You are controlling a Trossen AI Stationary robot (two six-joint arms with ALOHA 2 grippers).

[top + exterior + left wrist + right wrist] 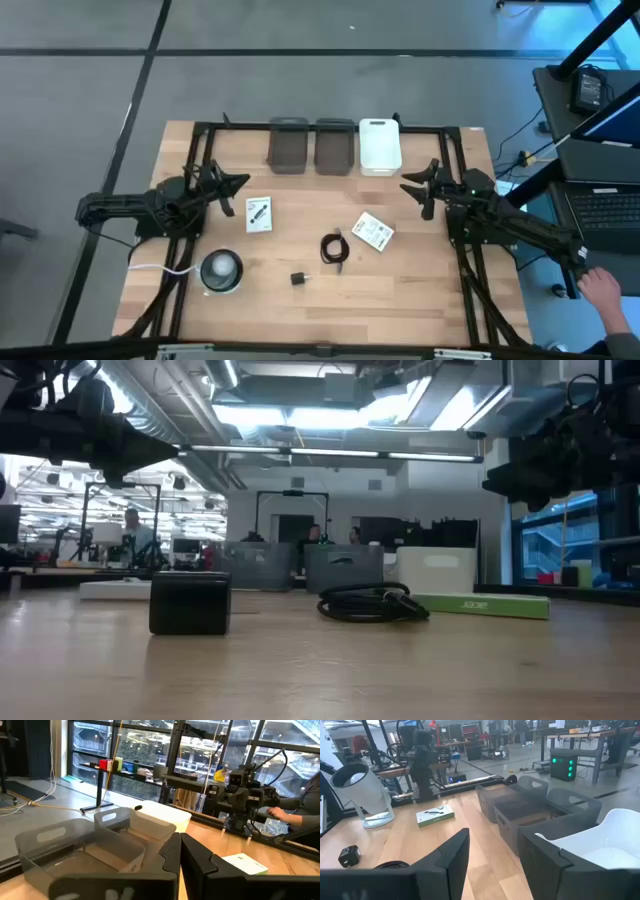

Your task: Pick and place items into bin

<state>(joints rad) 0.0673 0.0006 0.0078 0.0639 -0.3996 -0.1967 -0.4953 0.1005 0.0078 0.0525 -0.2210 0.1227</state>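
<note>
Across the wooden surface [420, 290] all four items lie loose, none yet in a bin. Two grey bins [288, 146] [335, 146] and a white bin [380, 146] stand in a row along the far edge. One white packet [258, 214] lies left of centre, the other white packet [373, 231] right of centre, turned at an angle. Between them and slightly nearer sits the coiled black cable [334, 248], with the tiny black block [298, 278] nearer still and a little to its left. A grey-white cylinder on a stand, with a white cord, rests near the left corner and is no part of the job.

Both arms hover at their own sides, above the surface. The left hand [236, 185] has its fingers pressed together and carries nothing. The right hand [419, 187] has its fingers partly open, also empty.

Judging from this layout, the risks lie in the grasps. The flat packets offer little edge, so fingers could skid over them or push them along the wood. The cable may uncoil or dangle and catch a bin rim. The block is small enough to squirt out of a closing pinch. The cylinder's closeness to the block invites a mistaken pick or a nudge.
</note>
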